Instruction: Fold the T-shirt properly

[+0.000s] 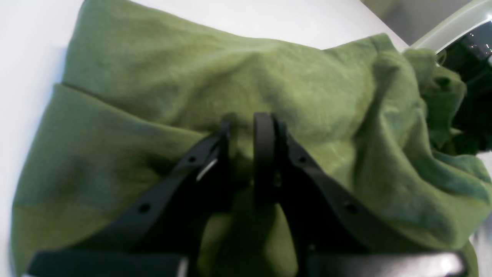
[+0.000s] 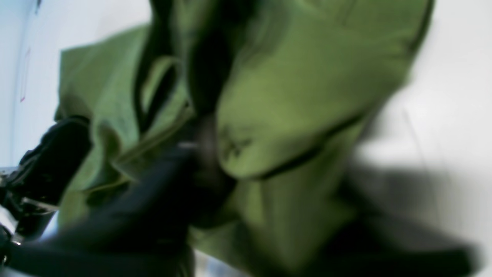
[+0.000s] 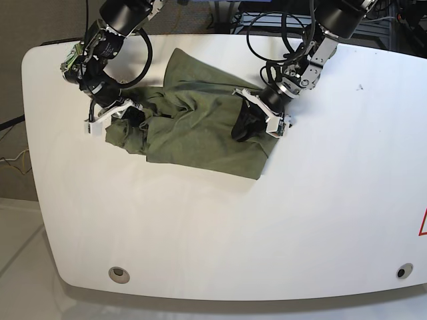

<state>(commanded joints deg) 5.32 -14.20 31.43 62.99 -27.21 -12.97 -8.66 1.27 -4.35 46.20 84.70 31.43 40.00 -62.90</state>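
Note:
The olive-green T-shirt point(image 3: 193, 130) lies crumpled and partly doubled over on the white table, towards the back left. In the base view my left gripper point(image 3: 245, 127) presses into its right edge. From the left wrist view, that gripper point(image 1: 246, 127) has its black fingers point(image 1: 264, 130) close together with a ridge of T-shirt point(image 1: 269, 77) pinched between them. My right gripper point(image 3: 130, 115) is buried in the bunched left end. The right wrist view is blurred; there the gripper point(image 2: 203, 130) appears wide open around a fold of the T-shirt point(image 2: 300, 96), beside a hemmed edge.
The white table point(image 3: 300, 213) stretches wide to the front and right of the shirt. Two round grommets point(image 3: 119, 272) point(image 3: 400, 271) sit near its front edge. Black cables point(image 3: 267, 33) hang behind the left arm at the back edge.

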